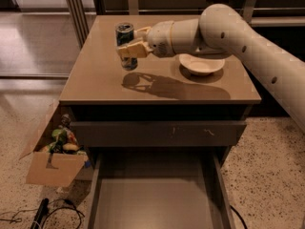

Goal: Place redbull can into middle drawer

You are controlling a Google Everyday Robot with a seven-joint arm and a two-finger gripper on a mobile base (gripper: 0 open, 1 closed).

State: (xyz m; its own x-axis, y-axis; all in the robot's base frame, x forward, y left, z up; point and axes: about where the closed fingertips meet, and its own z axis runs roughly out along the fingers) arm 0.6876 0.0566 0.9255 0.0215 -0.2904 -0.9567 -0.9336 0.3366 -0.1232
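Note:
The redbull can (125, 36) is a slim dark blue and silver can, upright over the left part of the cabinet top (95, 87). My gripper (127, 49) is shut on the can's middle from the right and holds it above the top, with its shadow on the wood below. The middle drawer (157, 202) is pulled open at the bottom of the view, with a plain flat floor and nothing in it.
A shallow white bowl (202, 64) sits on the cabinet top right of the gripper, under my arm. The drawer above (157, 133) is closed and has pale scratches. A cardboard box of items (53, 162) stands left of the cabinet, and cables (43, 213) lie on the floor.

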